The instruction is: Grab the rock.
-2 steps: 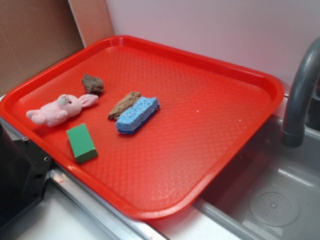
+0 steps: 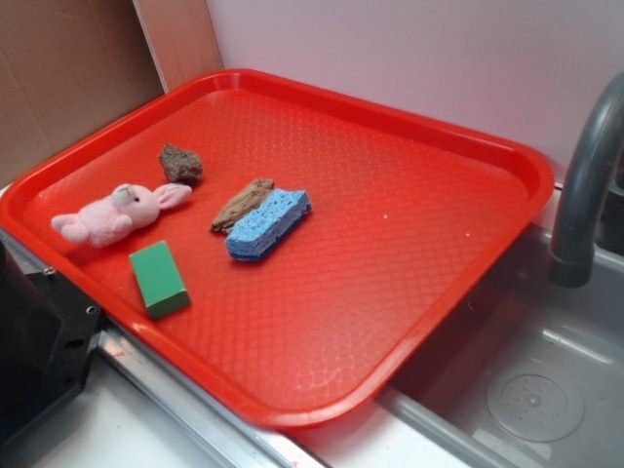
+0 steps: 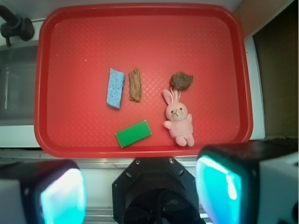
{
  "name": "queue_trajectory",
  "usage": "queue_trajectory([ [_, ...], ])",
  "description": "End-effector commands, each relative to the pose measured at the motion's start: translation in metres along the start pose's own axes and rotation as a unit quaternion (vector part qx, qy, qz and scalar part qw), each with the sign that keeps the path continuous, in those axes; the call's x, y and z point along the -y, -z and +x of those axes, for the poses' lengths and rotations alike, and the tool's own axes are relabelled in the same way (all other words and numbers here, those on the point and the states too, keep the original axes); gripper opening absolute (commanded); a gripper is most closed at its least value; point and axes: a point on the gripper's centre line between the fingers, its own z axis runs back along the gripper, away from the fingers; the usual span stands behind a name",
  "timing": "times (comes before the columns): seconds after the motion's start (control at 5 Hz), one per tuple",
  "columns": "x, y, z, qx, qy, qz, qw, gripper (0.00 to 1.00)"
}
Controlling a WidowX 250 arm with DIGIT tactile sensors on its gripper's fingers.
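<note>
Nothing has moved since the earlier frame: every object on the red tray (image 2: 409, 136) lies where it was, so the approach has not begun. From the wrist view the gripper (image 3: 140, 191) hangs high above the near edge of the tray, its two fingers wide apart and holding nothing. The rock (image 2: 180, 164) sits near the far left part of the tray, just beside the ears of the pink bunny (image 2: 117, 214) and apart from the bark-like piece (image 2: 242, 203). The arm must, I think, descend over it.
</note>
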Motion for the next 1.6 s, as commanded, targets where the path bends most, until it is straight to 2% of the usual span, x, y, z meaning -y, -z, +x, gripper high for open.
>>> queue_trajectory([
  [0.0,-0.08,0.086,0.057,0.031,-0.212,0.019,0.977,1.0],
  [0.2,-0.088,0.123,0.07,0.044,-0.292,0.024,0.955,1.0],
  [0.6,-0.081,0.174,0.079,0.025,-0.28,0.022,0.959,1.0],
  [0.8,-0.098,0.194,0.077,0.006,-0.305,0.045,0.951,1.0],
  [1.0,-0.106,0.211,0.083,-0.013,-0.314,0.053,0.948,1.0],
  [1.2,-0.108,0.223,0.075,-0.037,-0.317,0.072,0.945,0.0],
  [1.4,-0.105,0.2,0.075,-0.032,-0.301,0.066,0.951,0.0],
])
